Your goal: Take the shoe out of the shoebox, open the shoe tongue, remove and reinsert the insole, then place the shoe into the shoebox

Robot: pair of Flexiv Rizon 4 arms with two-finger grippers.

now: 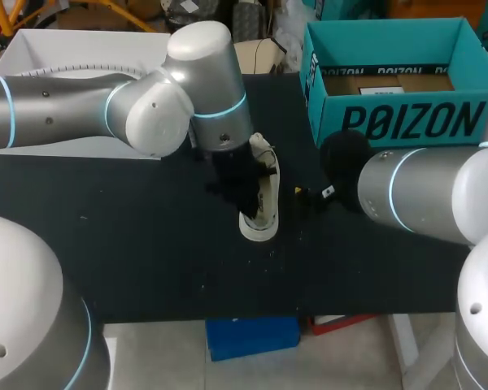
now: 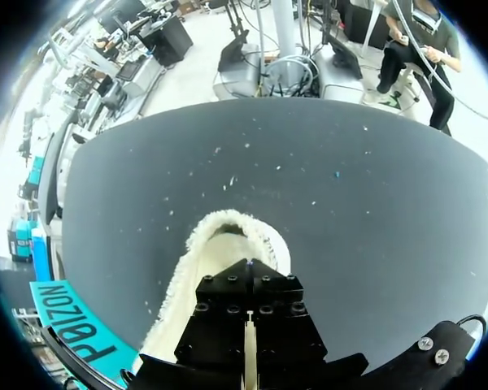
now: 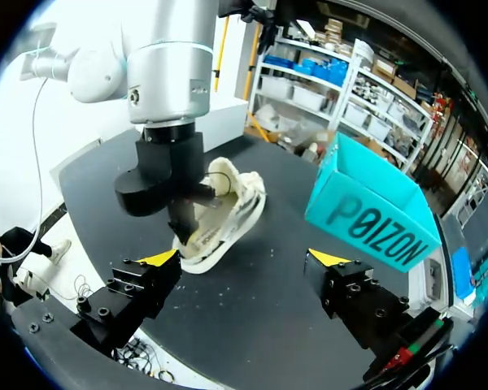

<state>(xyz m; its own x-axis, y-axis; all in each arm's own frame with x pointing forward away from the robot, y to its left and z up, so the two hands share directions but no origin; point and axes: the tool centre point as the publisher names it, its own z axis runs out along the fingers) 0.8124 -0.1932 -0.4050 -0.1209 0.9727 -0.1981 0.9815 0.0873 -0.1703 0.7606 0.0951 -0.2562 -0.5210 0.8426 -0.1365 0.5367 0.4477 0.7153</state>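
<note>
Left pincer (image 3: 184,231) dips into the cream fabric sneaker (image 1: 262,207) lying on the black tabletop (image 1: 146,244), grip impossible to tell; right pincer (image 3: 244,262) spread wide nearby. The open teal cardboard shoebox (image 1: 398,122), black-lettered, holds a brown sheet (image 1: 350,84).

The right gripper (image 3: 244,258) is black with yellow tips. Ahead of it, the shoe (image 1: 260,203) is cream-white with a fuzzy pale rim, the shoebox (image 1: 390,122) teal with black lettering, the table (image 1: 146,244) black, flecked white.
</note>
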